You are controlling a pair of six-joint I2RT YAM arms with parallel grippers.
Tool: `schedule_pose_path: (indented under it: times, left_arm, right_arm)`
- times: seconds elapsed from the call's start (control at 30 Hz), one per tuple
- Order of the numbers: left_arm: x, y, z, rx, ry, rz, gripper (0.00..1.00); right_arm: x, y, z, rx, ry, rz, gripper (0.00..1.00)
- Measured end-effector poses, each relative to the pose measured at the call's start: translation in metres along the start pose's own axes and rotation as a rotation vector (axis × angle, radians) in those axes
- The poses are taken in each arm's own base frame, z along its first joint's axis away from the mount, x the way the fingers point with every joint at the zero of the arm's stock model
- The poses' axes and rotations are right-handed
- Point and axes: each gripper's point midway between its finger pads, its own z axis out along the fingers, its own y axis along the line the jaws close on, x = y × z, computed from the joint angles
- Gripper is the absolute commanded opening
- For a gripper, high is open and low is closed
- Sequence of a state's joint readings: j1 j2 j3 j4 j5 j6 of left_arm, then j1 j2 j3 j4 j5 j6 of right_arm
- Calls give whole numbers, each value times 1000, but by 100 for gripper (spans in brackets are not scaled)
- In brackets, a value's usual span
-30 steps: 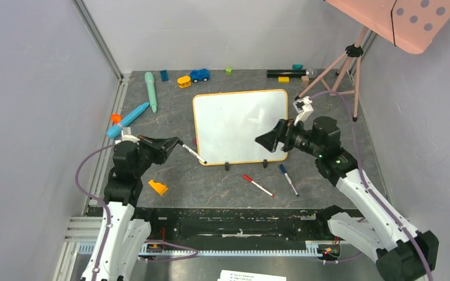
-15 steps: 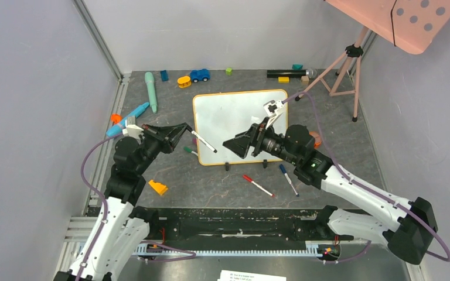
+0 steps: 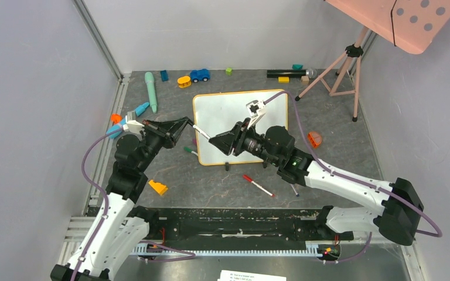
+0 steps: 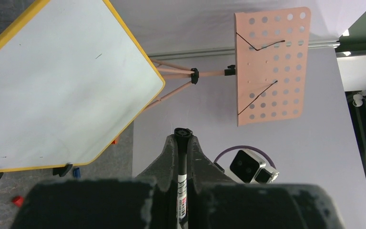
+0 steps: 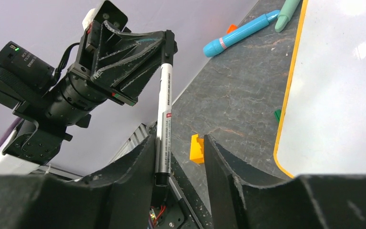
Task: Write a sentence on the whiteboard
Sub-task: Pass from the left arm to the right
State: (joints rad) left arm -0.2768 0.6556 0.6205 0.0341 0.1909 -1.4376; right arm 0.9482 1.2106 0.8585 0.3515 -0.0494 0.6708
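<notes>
Here, left hand (image 4: 183,138) clamped on marker (image 5: 165,109), right hand (image 5: 178,143) half apart around its other end, one finger touching.

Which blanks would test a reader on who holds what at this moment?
The left fingers are shut on a ____. The right fingers, one on either side of that thing's free end, are ____ rather than shut. The whiteboard bears ____ written words.
Missing words: marker; open; no.
</notes>
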Motion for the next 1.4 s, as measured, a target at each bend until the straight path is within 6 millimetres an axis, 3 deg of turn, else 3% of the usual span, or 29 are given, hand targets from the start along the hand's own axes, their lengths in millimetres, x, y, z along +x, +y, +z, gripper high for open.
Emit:
schedule_pose_path:
  times: [0.47,0.7,0.8,0.87,1.07,1.17,1.23,1.4]
  left_arm:
    - [-2,11,-1,-13,-23,-11,2]
    - [-3,13,2,-16,-23,-12,2]
    - [-4,12,2,-12,-28,-11,3]
    - [-4,13,2,-15,-28,-11,15]
    - [6,30,9,-90,36,0,71]
    - [13,43,12,-144,83,17,93]
    - [17,46,11,-166,114,44,99]
    - [36,37,13,-142,275,180,100]
  right_arm:
    - [6,1,10,-21,6,9,30]
    - [10,3,15,-33,24,15,0]
    - [11,3,16,-38,30,18,0]
    - [12,3,16,-36,39,18,0]
    - [9,-10,8,-8,78,13,0]
    - [-3,-17,-6,-8,83,18,0]
    - [-12,-25,-15,-4,89,22,0]
    - [-27,-49,-38,3,138,32,0]
